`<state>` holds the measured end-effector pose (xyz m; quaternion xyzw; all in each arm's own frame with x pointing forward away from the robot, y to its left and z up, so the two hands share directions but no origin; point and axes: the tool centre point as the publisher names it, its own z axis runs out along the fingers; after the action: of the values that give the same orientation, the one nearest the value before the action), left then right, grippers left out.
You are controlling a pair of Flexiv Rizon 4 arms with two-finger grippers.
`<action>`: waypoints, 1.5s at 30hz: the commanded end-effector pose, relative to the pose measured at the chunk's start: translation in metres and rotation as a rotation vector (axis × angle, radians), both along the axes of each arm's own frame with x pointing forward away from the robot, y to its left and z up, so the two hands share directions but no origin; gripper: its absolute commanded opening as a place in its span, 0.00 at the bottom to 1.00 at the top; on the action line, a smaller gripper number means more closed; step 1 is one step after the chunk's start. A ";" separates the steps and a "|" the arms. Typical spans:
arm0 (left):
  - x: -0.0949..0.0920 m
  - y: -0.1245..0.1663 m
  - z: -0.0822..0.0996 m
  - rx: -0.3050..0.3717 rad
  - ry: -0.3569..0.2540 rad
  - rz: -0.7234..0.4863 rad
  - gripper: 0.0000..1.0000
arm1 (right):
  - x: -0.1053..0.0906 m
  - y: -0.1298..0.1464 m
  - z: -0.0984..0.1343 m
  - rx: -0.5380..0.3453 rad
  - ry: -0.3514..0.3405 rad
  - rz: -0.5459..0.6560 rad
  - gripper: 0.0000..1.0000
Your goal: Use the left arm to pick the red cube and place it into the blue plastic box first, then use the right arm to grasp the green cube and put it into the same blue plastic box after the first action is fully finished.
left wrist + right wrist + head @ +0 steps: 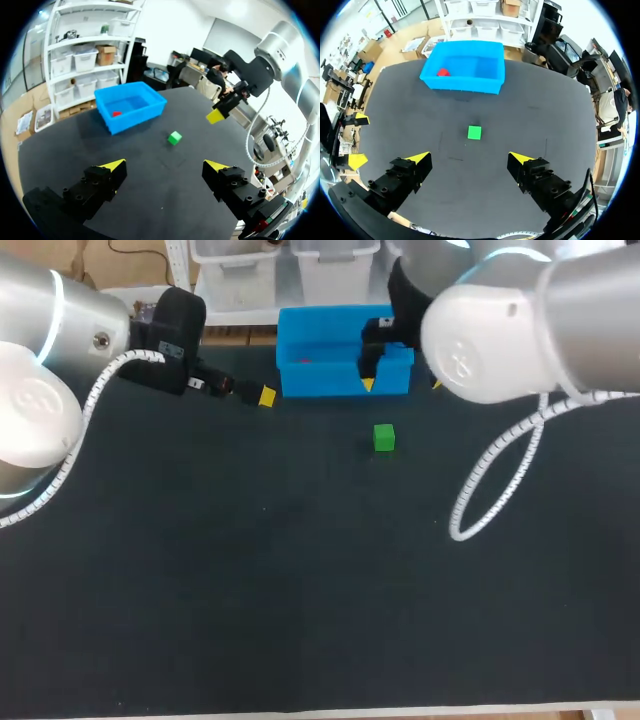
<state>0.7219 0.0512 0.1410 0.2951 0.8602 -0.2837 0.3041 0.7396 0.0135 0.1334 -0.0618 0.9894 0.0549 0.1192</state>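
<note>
The red cube (116, 114) lay inside the blue plastic box (137, 118). The green cube (474, 132) sat on the black table (250, 590) nearby. The left gripper (166, 166) and the right gripper (470, 158) both gaped wide, holding nothing.

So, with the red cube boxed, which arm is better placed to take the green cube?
Right. The green cube lies centred ahead of the open right claw; the left claw sits beside the blue box.
</note>
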 end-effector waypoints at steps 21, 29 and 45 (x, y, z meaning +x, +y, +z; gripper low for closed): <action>0.000 0.001 -0.001 -0.008 -0.005 -0.003 1.00 | 0.008 0.010 -0.013 -0.030 0.090 -0.004 1.00; 0.000 0.001 -0.001 -0.008 -0.005 -0.003 1.00 | 0.008 0.010 -0.013 -0.030 0.090 -0.004 1.00; 0.000 0.001 -0.001 -0.008 -0.005 -0.003 1.00 | 0.013 0.008 -0.040 -0.118 0.152 -0.053 1.00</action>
<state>0.7217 0.0512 0.1410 0.2949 0.8603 -0.2836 0.3041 0.7455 0.0174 0.0973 -0.0402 0.9981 0.0006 0.0463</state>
